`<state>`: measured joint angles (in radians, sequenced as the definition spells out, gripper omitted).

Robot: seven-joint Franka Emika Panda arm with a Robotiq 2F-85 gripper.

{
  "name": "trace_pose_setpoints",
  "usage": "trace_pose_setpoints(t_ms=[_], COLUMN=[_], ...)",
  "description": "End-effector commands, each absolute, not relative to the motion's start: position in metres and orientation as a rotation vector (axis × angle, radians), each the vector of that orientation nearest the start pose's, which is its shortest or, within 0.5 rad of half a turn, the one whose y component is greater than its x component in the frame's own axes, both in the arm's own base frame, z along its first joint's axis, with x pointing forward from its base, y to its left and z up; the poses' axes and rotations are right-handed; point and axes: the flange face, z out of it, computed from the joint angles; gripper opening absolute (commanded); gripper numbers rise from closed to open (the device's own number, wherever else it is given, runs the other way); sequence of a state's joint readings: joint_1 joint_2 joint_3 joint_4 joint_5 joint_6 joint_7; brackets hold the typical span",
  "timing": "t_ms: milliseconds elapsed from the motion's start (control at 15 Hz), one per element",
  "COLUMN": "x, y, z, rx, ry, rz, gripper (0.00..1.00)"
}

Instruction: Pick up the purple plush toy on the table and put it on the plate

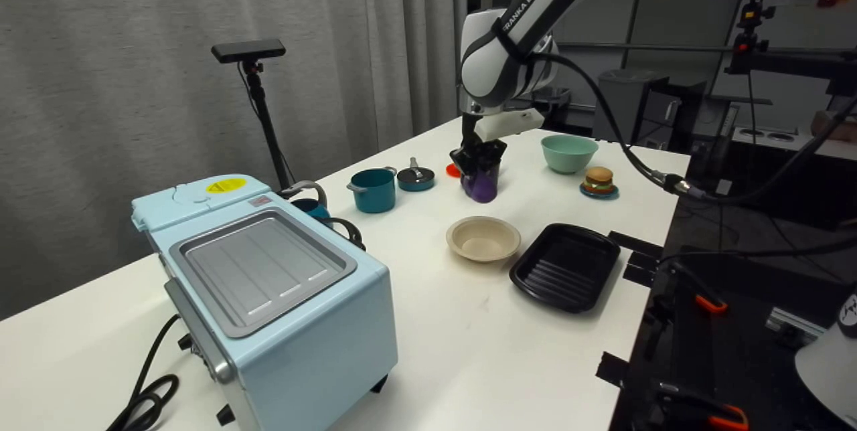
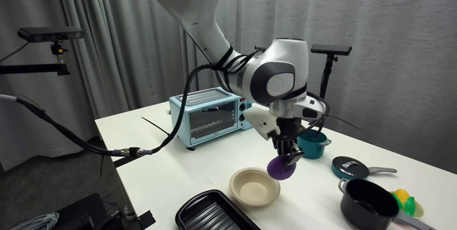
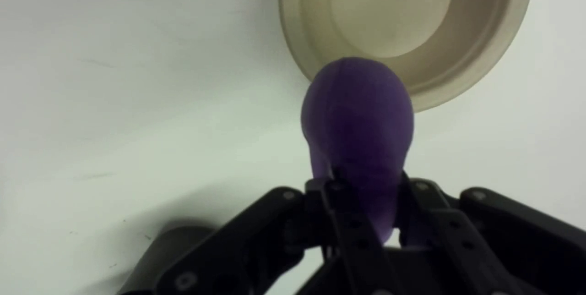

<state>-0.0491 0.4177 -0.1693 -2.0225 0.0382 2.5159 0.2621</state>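
The jaws grip the purple plush toy (image 3: 357,111), closed to its width, apparently above the bench (image 1: 482,351) near the plate (image 2: 254,193). Picking up seems done; placing and letting go remain.

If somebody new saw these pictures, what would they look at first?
Probably the big white robot arm, reaching over the table in both exterior views. Next, perhaps the purple toy held in its black gripper, with the plate partly behind it in the wrist view. The light-blue oven stands big up front in an exterior view.
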Motion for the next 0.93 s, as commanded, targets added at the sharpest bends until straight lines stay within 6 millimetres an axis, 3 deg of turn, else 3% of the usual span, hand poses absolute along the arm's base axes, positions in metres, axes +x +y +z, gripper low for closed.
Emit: trace_pose_setpoints(t_ms=[0,467,867], x=[0.586,0.574,0.571], y=[-0.11,-0.085,-0.075], z=[0.241,0.21,0.184], rx=[-3.121,-3.147,-3.152], ry=[0.671,0.55,0.518], rz=[-0.068,0.026,0.101], gripper=[0.05,0.05,0.05])
